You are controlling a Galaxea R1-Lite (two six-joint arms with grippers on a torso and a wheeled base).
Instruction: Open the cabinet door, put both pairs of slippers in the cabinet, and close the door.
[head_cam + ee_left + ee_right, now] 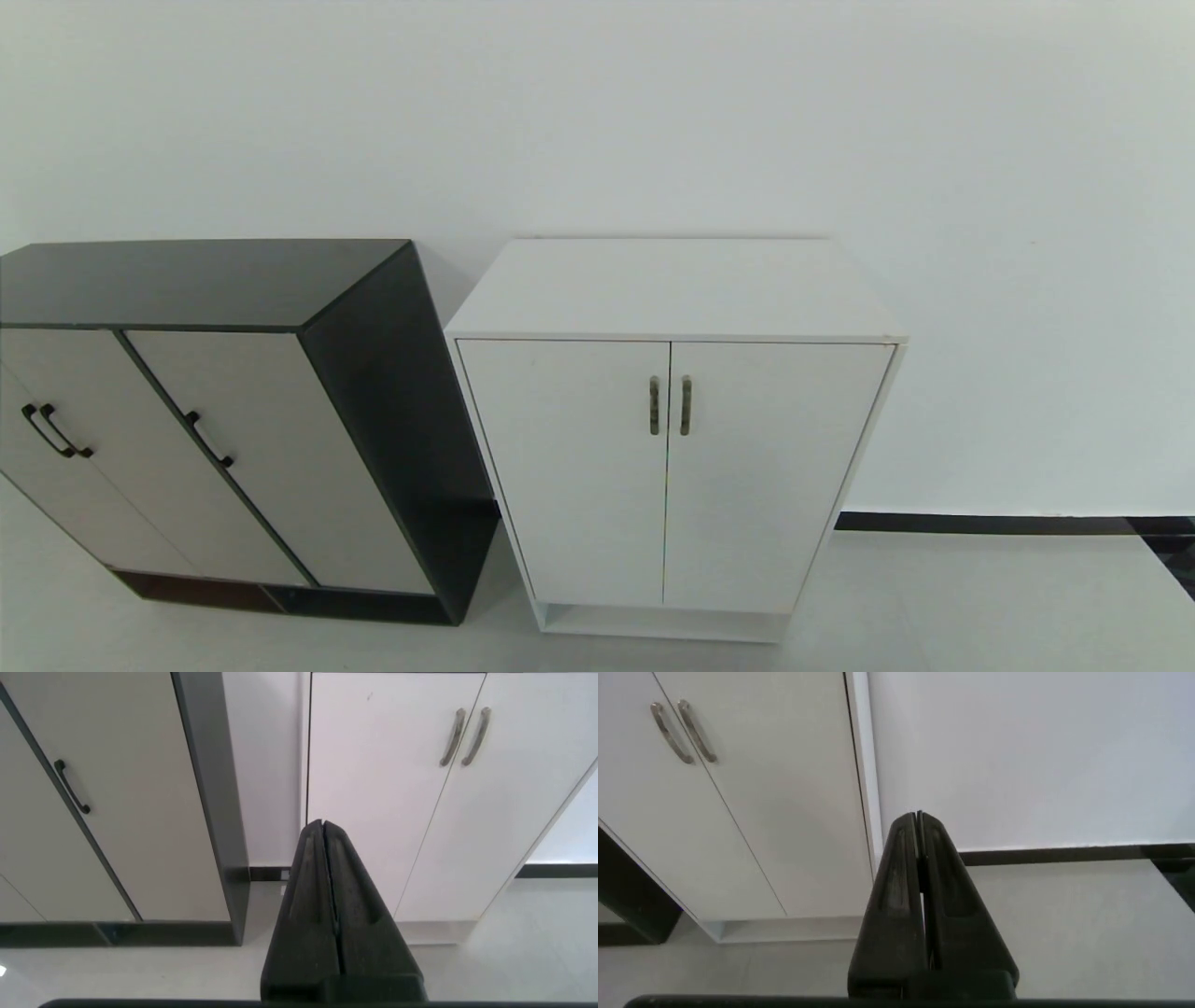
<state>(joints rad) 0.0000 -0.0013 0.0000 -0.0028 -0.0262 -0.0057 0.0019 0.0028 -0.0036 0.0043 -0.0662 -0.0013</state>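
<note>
While cabinet (667,467) sits closed, left hand (322,824), right hand (920,816) pinched together, empty.

A sparse, staged room is suggested: a white cabinet (672,467) and a black-framed cabinet (373,401) are set against a plain white wall (597,112) on a grey floor (980,607).

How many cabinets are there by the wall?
2: a black cabinet with grey doors on the left, and a white cabinet beside it on the right. All doors in view are shut.
</note>
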